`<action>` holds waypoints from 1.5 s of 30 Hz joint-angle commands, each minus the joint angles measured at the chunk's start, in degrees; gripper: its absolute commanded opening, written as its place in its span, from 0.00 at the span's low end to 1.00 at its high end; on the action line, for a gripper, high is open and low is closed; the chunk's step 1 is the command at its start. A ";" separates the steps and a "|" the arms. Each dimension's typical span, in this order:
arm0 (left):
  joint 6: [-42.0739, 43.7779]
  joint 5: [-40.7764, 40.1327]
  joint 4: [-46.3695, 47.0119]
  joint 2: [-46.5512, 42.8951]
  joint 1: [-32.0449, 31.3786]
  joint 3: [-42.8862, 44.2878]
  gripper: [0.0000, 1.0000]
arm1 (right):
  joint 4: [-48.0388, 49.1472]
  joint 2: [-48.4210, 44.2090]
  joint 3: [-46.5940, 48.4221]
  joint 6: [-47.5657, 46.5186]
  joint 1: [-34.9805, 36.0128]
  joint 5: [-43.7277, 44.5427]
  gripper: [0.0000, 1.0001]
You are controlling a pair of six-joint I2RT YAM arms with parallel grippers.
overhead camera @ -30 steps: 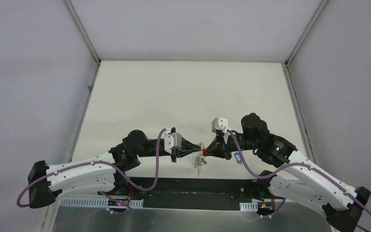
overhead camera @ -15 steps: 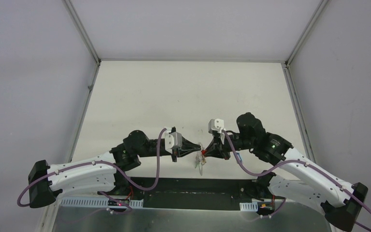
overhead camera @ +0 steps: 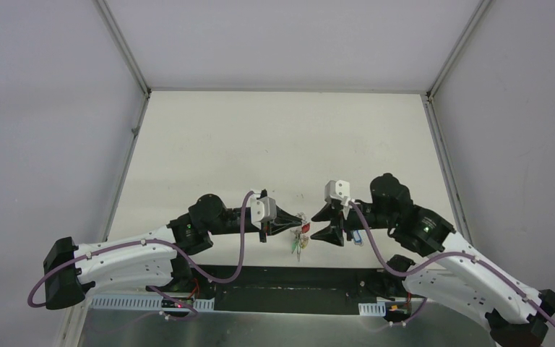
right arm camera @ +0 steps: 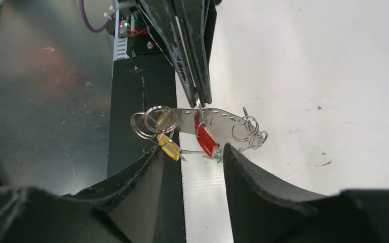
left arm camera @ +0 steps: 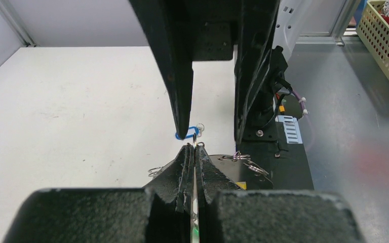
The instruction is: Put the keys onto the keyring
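My left gripper (overhead camera: 294, 222) (left arm camera: 194, 146) is shut on the keyring (right arm camera: 218, 117), a flat metal plate with small holes along its edge, held above the table's near edge. Small split rings (right arm camera: 149, 121) hang along its rim. A red-tagged key (right arm camera: 206, 139) and a yellow-tagged key (right arm camera: 168, 147) dangle from it, with a bit of green behind them. My right gripper (overhead camera: 313, 226) (right arm camera: 191, 152) stands open just right of the hanging keys, nothing between its fingers (left arm camera: 180, 76). A blue-tagged key (left arm camera: 187, 132) lies on the table under the right arm.
A black base strip (overhead camera: 289, 278) and a metal plate (overhead camera: 260, 325) run along the near edge below the keyring. A yellow basket (left arm camera: 385, 45) stands off the table on the right of the left wrist view. White walls enclose the table (overhead camera: 282, 137).
My right gripper has opened, let go of the red-tagged key and drawn back a little to the right. The key now hangs from the keyring. The left gripper stays shut.
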 commanded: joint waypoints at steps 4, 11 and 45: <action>-0.73 -0.03 3.27 -0.77 -0.71 2.55 0.00 | 9.53 -5.59 -0.28 3.11 -0.04 -0.66 0.46; -0.87 0.49 3.10 -0.79 -0.69 2.74 0.00 | 12.40 -2.38 -0.07 3.11 -0.04 -0.66 0.46; 0.07 -0.16 0.48 -3.36 -0.69 2.65 0.00 | 13.50 -1.81 -1.37 3.28 -0.04 -2.16 0.52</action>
